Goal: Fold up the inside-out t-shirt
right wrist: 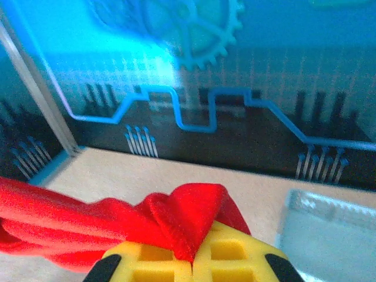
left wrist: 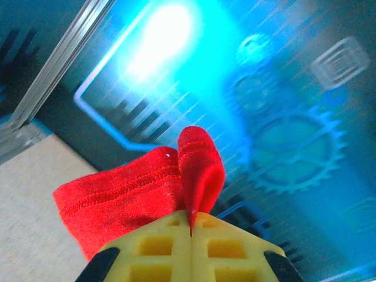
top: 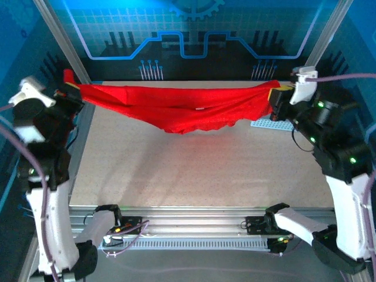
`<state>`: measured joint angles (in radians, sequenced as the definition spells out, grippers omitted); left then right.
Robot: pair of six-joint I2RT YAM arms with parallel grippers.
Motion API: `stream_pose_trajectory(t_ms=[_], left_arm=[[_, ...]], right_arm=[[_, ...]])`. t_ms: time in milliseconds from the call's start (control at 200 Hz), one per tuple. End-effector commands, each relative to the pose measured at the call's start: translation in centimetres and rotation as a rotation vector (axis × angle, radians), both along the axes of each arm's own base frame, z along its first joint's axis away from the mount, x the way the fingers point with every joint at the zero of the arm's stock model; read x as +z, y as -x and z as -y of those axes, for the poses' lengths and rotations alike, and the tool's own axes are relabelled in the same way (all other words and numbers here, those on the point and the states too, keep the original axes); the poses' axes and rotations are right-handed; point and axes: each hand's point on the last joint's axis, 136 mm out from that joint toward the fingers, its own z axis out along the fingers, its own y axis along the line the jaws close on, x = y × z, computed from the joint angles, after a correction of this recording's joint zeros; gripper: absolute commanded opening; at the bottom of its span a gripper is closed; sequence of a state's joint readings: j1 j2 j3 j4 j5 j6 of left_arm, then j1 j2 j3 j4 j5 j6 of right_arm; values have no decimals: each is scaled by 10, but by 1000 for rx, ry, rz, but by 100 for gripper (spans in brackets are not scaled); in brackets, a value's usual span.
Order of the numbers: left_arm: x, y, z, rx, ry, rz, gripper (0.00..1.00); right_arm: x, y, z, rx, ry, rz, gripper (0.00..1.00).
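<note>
The red t-shirt (top: 176, 108) hangs stretched between both arms above the far part of the table, sagging in the middle, with a small white label showing near its centre. My left gripper (top: 75, 94) is shut on its left end; in the left wrist view a fold of red cloth (left wrist: 197, 170) is pinched between the yellow fingers (left wrist: 158, 249). My right gripper (top: 274, 96) is shut on its right end; in the right wrist view the red cloth (right wrist: 188, 220) is squeezed between the yellow pads (right wrist: 232, 258).
The white mesh basket (top: 275, 124) lies at the far right of the table, just below the right gripper, and its pale wall (right wrist: 326, 235) shows in the right wrist view. The speckled tabletop (top: 194, 164) spreads under the shirt. Metal frame posts (top: 61, 41) stand at the back corners.
</note>
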<state>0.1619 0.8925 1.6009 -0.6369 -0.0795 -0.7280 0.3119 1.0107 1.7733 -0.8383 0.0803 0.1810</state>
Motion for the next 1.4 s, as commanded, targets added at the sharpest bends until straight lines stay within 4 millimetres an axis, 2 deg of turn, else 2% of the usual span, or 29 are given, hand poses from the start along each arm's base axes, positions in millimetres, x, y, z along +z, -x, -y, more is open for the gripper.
stream_pose_trajectory(t_ms=[0,85,150,205,270,330,425,500,570,635,690,720,735,750,820,830,845,895,986,1041,1141,1206,1286,1396], left_arm=[[21,19,6,-24,12,52,0],[37,24,14,-61,10,85,0],[39,15,16,-83,11,78,0],[27,-3,13,-84,23,26,0],[5,-33,9,-88,32,-63,0],[-27,-67,4,-96,55,-170,0],[-87,-122,1,-131,99,-340,0],[-143,-163,-1,-151,138,-477,0],[-196,-196,-4,-155,160,-599,0],[-246,-225,-8,-153,182,-711,0],[-284,-250,-9,-165,191,-790,0],[-306,-263,-12,-158,190,-843,9],[-308,-269,-13,-158,187,-850,11],[-321,-276,-14,-160,188,-885,13],[-353,-297,-21,-157,169,-1001,27],[-352,-301,-22,-154,163,-1003,30],[-359,-300,-23,-150,159,-1036,35],[-362,-302,-29,-128,134,-1086,48],[-351,-293,-35,-65,23,-1120,62],[-344,-282,-34,-32,-55,-1123,66],[-354,-260,-23,-31,-106,-1135,70],[-376,-245,-19,-36,-84,-1175,72],[-401,-234,-25,-15,-87,-1222,76],[-426,-241,-33,-29,-59,-1234,77]], right_arm=[[28,30,-2,67,-28,63,0],[39,35,-4,86,-47,83,0],[38,28,-5,80,-52,76,0],[32,14,-6,58,-46,53,0],[16,-14,-7,17,-21,-3,0],[-7,-44,-11,-8,4,-74,0],[-59,-96,-27,-9,38,-225,0],[-107,-136,-39,-2,66,-343,0],[-162,-173,-51,5,86,-478,0],[-211,-202,-59,-4,97,-586,11],[-251,-225,-61,-29,115,-665,30],[-270,-236,-59,-62,132,-701,39],[-280,-242,-57,-76,143,-720,43],[-288,-247,-55,-93,153,-737,45],[-314,-263,-42,-164,207,-797,50],[-317,-265,-41,-172,215,-803,50],[-321,-267,-38,-184,228,-809,51],[-325,-270,-37,-187,244,-815,53],[-323,-267,-50,-123,235,-795,57],[-324,-262,-63,-60,238,-783,57],[-340,-252,-83,11,278,-813,57],[-356,-251,-89,15,314,-839,59],[-375,-254,-90,-2,337,-875,63],[-398,-264,-88,-20,370,-903,69]])
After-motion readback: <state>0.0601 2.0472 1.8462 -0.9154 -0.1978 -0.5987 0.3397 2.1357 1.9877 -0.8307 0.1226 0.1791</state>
